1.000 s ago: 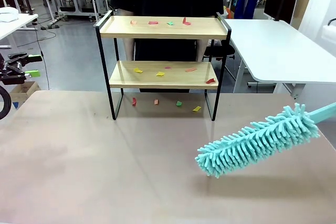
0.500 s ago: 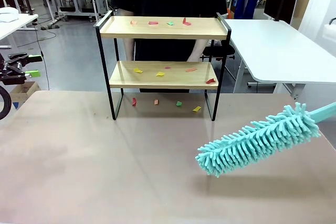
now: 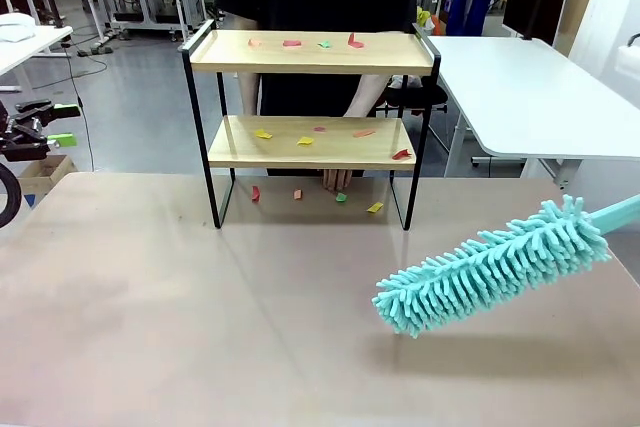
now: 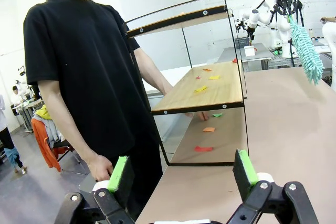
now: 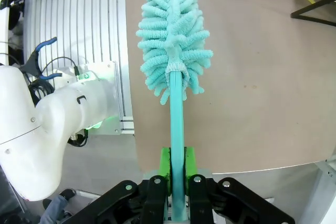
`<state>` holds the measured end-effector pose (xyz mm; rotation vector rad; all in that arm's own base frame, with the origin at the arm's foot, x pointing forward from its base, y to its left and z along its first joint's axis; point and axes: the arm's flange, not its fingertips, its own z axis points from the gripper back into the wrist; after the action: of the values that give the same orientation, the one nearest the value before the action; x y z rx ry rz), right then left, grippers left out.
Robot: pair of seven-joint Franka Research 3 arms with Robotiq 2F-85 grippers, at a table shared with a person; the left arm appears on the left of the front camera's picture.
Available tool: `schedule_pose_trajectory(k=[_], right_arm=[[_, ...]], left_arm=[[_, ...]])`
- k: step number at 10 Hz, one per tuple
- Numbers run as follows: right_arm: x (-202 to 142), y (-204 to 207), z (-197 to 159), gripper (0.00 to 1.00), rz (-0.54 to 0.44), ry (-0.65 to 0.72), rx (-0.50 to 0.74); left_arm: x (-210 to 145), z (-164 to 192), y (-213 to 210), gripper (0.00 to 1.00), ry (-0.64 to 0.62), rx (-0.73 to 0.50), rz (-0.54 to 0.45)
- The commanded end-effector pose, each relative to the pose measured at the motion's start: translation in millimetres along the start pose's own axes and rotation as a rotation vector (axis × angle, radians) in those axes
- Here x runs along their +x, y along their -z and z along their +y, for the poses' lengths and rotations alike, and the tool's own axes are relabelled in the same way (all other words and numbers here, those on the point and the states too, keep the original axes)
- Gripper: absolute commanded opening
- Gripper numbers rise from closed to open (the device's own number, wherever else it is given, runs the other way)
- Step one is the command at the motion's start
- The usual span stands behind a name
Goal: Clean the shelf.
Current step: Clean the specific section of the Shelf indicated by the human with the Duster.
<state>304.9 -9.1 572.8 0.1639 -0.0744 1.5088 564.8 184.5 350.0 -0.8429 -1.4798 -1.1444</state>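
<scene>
The shelf point(image 3: 390, 53) stands at the far side of the table, with small coloured paper scraps point(image 3: 305, 141) on both boards and on the table under it. A person behind it reaches a hand point(image 3: 337, 180) down to the table beneath the lower board. In the right wrist view my right gripper point(image 5: 177, 163) is shut on the handle of a teal fluffy duster point(image 5: 170, 30). The duster's head point(image 3: 490, 267) hangs over the table's right side, clear of the shelf. My left gripper point(image 3: 63, 124) is open and empty at the far left, its green pads point(image 4: 118, 174) wide apart, facing the shelf's end point(image 4: 184, 95).
A white desk point(image 3: 530, 87) stands to the right behind the table. The tan tabletop point(image 3: 200, 297) in front of the shelf is bare. My right arm's white base point(image 5: 47, 114) sits beside the table's edge. The person's other hand point(image 4: 100, 166) hangs near my left gripper.
The person's hand has come down behind the shelf to the table under the lower board. Both arms and the duster have stayed still.
</scene>
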Motion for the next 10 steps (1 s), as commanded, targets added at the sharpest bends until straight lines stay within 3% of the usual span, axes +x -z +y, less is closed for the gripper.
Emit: schedule_pose_trajectory(k=[1, 10], right_arm=[[-0.1, -2.4, 1.4, 0.13, -0.005, -0.005, -0.007], [-0.1, -2.4, 1.4, 0.13, -0.005, -0.005, -0.007]], left_arm=[[2.5, -1.5, 0.3, 1.0, 0.002, 0.001, -0.001], [2.5, -1.5, 0.3, 1.0, 0.002, 0.001, -0.001]])
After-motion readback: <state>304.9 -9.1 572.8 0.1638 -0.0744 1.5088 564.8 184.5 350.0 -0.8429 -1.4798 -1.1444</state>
